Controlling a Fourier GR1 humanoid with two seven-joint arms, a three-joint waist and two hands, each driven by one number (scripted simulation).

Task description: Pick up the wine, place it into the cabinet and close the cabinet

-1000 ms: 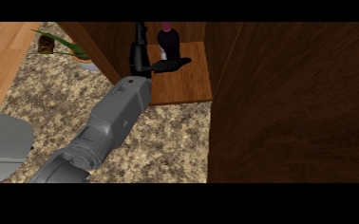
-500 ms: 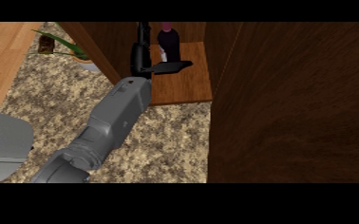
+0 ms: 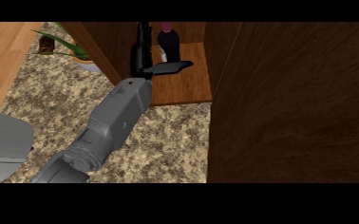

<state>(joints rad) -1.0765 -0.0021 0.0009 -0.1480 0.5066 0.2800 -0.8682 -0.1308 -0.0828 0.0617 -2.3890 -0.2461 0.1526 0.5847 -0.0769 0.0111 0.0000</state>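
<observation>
A grey forearm reaches up from the lower left across the speckled desk (image 3: 168, 137) into the open cabinet (image 3: 189, 83). The left hand (image 3: 148, 59) has its fingers (image 3: 144, 38) stretched straight, released and holding nothing, thumb sticking out sideways. Just right of the fingers the wine bottle (image 3: 168, 45) stands upright on the cabinet's wooden shelf, its light label too small to read. Right of the thumb, the dark cabinet door (image 3: 288, 104) fills the view. Left of the fingers sits a potted plant (image 3: 73, 52).
</observation>
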